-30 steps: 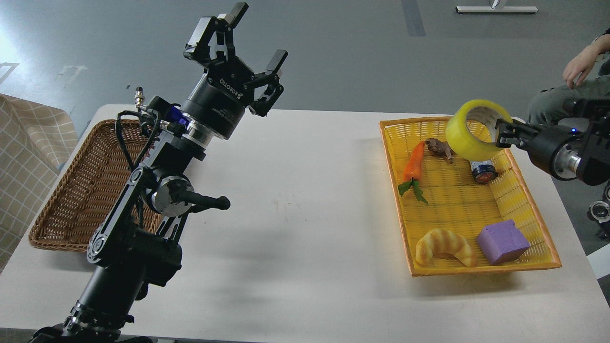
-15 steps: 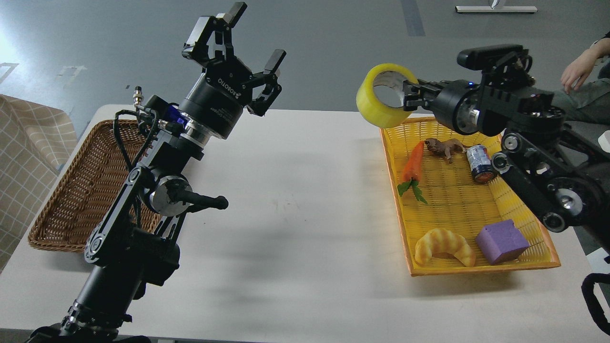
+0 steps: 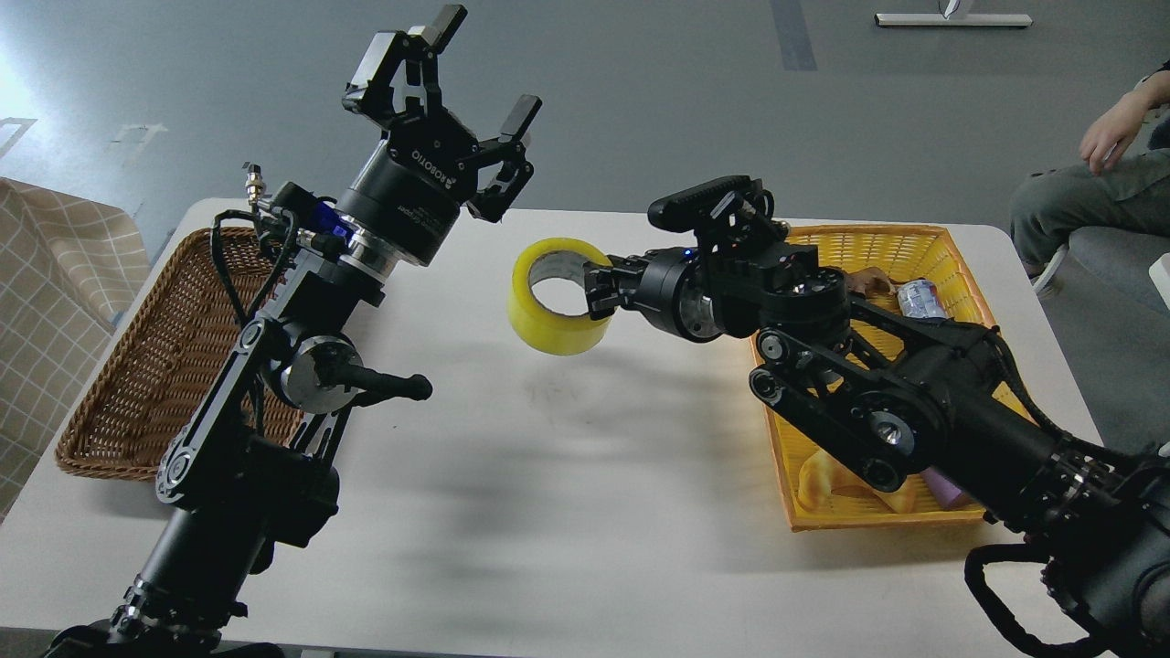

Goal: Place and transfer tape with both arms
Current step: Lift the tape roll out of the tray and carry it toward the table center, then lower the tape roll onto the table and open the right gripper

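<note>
The tape [image 3: 553, 315] is a wide yellow roll with a grey-white core. It hangs in the air above the middle of the white table [image 3: 585, 512]. My right gripper [image 3: 596, 289] is shut on the roll's right wall, one finger inside the core. The right arm reaches in from the lower right, across the yellow basket. My left gripper [image 3: 471, 64] is open and empty, raised above the table's far left part, pointing up and away. It is up and to the left of the tape, well apart from it.
A brown wicker basket [image 3: 146, 366] lies at the left, partly behind my left arm. A yellow basket [image 3: 923, 245] at the right holds a small can [image 3: 919, 297] and a croissant toy [image 3: 823, 480], mostly hidden by my right arm. A seated person [image 3: 1097, 192] is at the far right.
My right arm has swung left with the tape, from above the yellow basket to over the table's middle, and lower. My left arm has barely moved.
</note>
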`<action>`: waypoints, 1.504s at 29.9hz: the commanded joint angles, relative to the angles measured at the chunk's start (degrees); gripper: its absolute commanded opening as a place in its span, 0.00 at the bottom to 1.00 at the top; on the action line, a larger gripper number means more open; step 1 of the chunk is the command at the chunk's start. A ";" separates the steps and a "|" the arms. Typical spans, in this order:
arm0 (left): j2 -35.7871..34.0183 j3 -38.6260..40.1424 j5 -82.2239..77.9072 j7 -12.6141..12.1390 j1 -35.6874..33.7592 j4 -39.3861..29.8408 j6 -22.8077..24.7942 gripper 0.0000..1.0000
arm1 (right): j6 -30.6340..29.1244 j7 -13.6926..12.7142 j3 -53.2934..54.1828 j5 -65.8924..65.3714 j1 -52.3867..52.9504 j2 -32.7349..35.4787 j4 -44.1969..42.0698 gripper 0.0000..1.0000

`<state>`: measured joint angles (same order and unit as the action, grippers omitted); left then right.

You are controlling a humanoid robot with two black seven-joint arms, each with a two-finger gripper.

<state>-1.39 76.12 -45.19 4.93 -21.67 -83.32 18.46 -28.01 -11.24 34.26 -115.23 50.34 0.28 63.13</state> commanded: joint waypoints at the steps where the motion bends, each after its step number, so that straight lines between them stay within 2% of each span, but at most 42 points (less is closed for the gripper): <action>1: -0.01 0.26 0.01 0.08 0.05 -0.01 0.00 0.98 | 0.01 -0.01 -2.26 -0.08 -0.16 -0.28 -3.70 0.09; 11: -0.63 1.14 0.10 0.08 0.14 -0.01 0.09 0.98 | 0.01 0.07 -2.44 -0.08 -0.60 -0.28 -9.08 0.09; 26: -0.71 1.49 0.19 0.08 0.22 -0.09 0.09 0.98 | 0.01 0.07 -2.35 0.09 -1.65 -0.28 -8.37 0.09; 45: -0.80 1.66 0.19 0.08 0.31 -0.18 0.09 0.98 | 0.01 0.16 -2.09 0.88 -4.73 -0.28 -6.18 0.16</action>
<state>-2.20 77.82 -45.00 5.01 -21.36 -83.42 18.55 -27.99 -11.13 32.04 -114.46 46.30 0.00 56.50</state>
